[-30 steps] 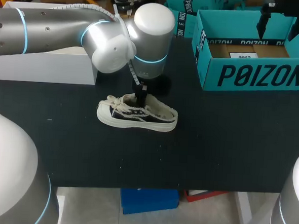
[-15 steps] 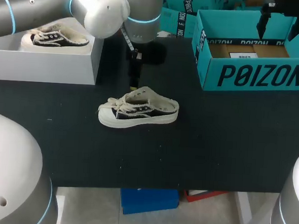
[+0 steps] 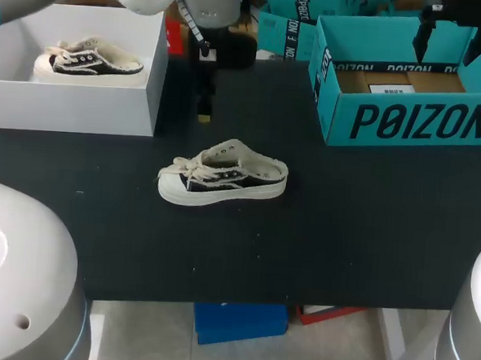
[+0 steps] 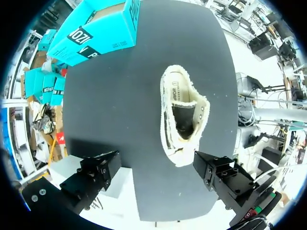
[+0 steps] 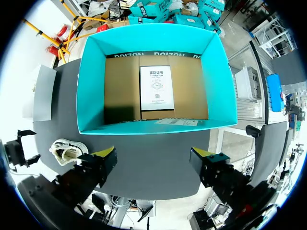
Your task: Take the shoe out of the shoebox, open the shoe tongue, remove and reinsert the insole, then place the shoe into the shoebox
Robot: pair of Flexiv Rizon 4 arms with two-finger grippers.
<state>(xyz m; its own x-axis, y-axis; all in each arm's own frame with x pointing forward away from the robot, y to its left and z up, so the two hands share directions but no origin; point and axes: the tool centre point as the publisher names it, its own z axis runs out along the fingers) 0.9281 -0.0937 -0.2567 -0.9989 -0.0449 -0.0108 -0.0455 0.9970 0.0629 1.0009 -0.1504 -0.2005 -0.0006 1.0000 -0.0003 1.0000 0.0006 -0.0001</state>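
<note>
A low canvas shoe [image 3: 223, 176], cream with dark side panels and white laces, stands on its sole near the middle of the black table [image 3: 343, 235]. Its toe points toward the left arm's side. It sits well apart from the open teal cardboard shoebox [image 3: 391, 116] at the table's far right.

The left gripper [image 3: 203, 104] hangs above the table just behind the shoe. In the left wrist view its fingers are spread wide with nothing between them, and the shoe lies ahead of them, opening upward. A pale insole [image 4: 175, 91] shows in the heel part.

The right gripper [image 3: 451, 38] hovers over the teal shoebox. Its yellow-tipped fingers stand apart and empty. In the right wrist view the box shows a brown cardboard floor with a white printed sheet [image 5: 156, 87] lying on it.

A white open box [image 3: 73, 109] at the far left holds a second matching shoe [image 3: 88, 60].
</note>
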